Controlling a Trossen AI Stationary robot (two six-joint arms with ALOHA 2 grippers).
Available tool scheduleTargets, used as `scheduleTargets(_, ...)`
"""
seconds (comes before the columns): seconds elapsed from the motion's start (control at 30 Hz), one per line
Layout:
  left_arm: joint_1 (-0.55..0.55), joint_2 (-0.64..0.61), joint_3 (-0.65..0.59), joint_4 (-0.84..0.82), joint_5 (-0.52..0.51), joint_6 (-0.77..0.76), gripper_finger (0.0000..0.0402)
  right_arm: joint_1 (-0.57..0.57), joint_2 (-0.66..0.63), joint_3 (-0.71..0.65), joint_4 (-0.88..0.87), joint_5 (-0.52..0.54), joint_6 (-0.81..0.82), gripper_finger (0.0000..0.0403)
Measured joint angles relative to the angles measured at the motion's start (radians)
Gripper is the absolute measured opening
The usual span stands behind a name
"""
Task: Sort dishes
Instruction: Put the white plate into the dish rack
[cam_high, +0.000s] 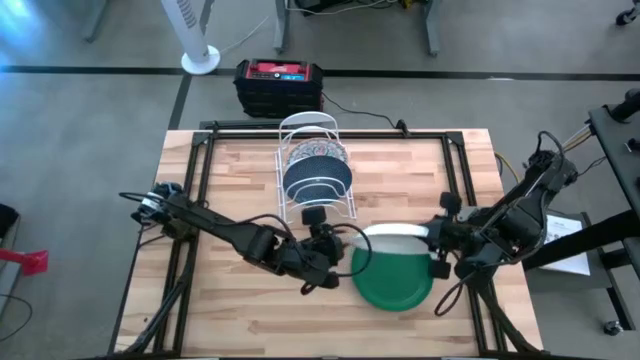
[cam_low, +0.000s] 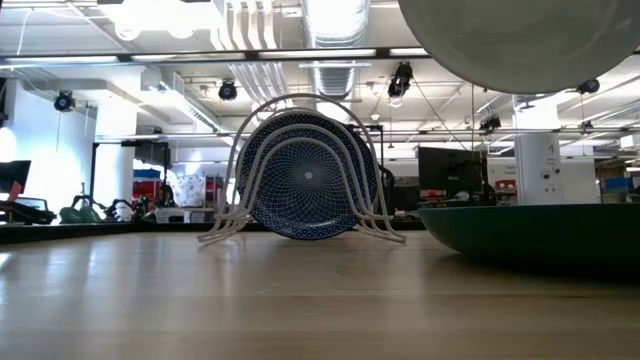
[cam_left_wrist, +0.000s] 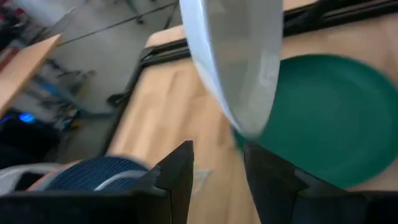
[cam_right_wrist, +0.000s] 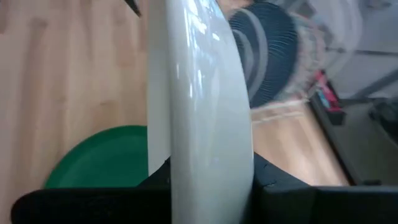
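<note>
The plain white dish (cam_high: 395, 236) hangs tilted above the green dish (cam_high: 393, 278), which lies flat on the table. My right gripper (cam_high: 437, 250) is shut on the white dish's right rim. My left gripper (cam_high: 337, 250) is open at the dish's left rim; in the left wrist view its fingers (cam_left_wrist: 180, 168) stand just short of the rim's edge (cam_left_wrist: 249, 127) and touch nothing. The blue speckled dish (cam_high: 318, 180) and the floral dish (cam_high: 315, 152) stand on edge in the white wire rack (cam_high: 300, 125). My right gripper pinches the white dish's rim (cam_right_wrist: 205, 155) between its two fingers, one on each face, coming slanted downward from the table's right side. The dish is lifted clear of the green dish and the table, steeply tilted, its underside (cam_low: 520, 40) toward the table's near edge.
The rack stands at the table's far middle, its near slots without dishes. A black and red box (cam_high: 278, 82) sits on the floor beyond the far edge. Bare wood lies to the left and at the near edge.
</note>
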Motion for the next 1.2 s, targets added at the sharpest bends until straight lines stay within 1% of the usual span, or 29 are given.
scheduleTargets(0.13, 0.0, -0.056, -0.002, -0.171, -0.111, -0.09, 0.013, -0.069, -0.042, -0.021, -0.021, 0.054, 0.018, 0.0055)
scheduleTargets(0.23, -0.002, -0.11, -0.019, -0.254, -0.162, -0.138, 0.0131, -0.135, -0.087, -0.049, -0.007, 0.032, -0.041, 0.0055)
scheduleTargets(0.3, -0.002, -0.152, -0.041, -0.253, -0.186, -0.141, 0.0131, -0.182, -0.124, -0.066, 0.025, 0.001, -0.091, 0.0055)
scheduleTargets(0.37, -0.002, -0.194, -0.061, -0.26, -0.198, -0.139, 0.0131, -0.224, -0.165, -0.082, 0.06, -0.005, -0.156, 0.0055)
scheduleTargets(0.5, -0.002, -0.275, -0.111, -0.269, -0.257, -0.125, 0.0131, -0.303, -0.245, -0.121, 0.198, -0.013, -0.306, 0.0055)
scheduleTargets(0.6, 0.001, -0.344, -0.162, -0.266, -0.296, -0.121, 0.0131, -0.39, -0.295, -0.171, 0.313, -0.091, -0.441, 0.0055)
scheduleTargets(0.7, 0.011, -0.414, -0.23, -0.221, -0.305, -0.098, 0.0131, -0.494, -0.336, -0.237, 0.449, -0.178, -0.557, 0.0055)
scheduleTargets(0.77, 0.019, -0.452, -0.282, -0.157, -0.305, -0.058, 0.0131, -0.573, -0.362, -0.281, 0.507, -0.244, -0.617, 0.0055)
scheduleTargets(0.9, 0.03, -0.53, -0.383, -0.012, -0.292, 0.055, 0.0131, -0.724, -0.404, -0.356, 0.61, -0.389, -0.705, 0.0055)
scheduleTargets(1.0, 0.033, -0.58, -0.435, 0.088, -0.269, 0.132, 0.0131, -0.827, -0.44, -0.391, 0.679, -0.466, -0.75, 0.0055)
scheduleTargets(1.1, 0.033, -0.612, -0.464, 0.125, -0.253, 0.171, 0.0131, -0.924, -0.459, -0.442, 0.759, -0.585, -0.787, 0.0055)
scheduleTargets(1.2, 0.033, -0.636, -0.483, 0.131, -0.253, 0.175, 0.0129, -1.01, -0.465, -0.488, 0.791, -0.696, -0.813, 0.0055)
